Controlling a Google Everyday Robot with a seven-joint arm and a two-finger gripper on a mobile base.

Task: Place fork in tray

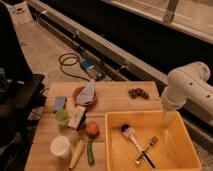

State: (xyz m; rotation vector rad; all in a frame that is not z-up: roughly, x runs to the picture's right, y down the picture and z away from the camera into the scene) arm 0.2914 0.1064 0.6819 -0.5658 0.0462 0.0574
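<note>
fork (150,146): slim, silvery, lay flat inside tray, tines toward 1 o'clock, handle toward 7 | tray (111,145): bright yellow, rectangular, raised walls, sat at 5 o'clock of tabletop (115,100) | gripper (168,116): hung at tray's 1 o'clock corner

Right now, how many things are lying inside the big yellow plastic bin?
2. A white-handled brush with dark bristles lies centrally, a slim silvery metal fork beside it. The gripper hangs above the yellow bin's far wall.
</note>
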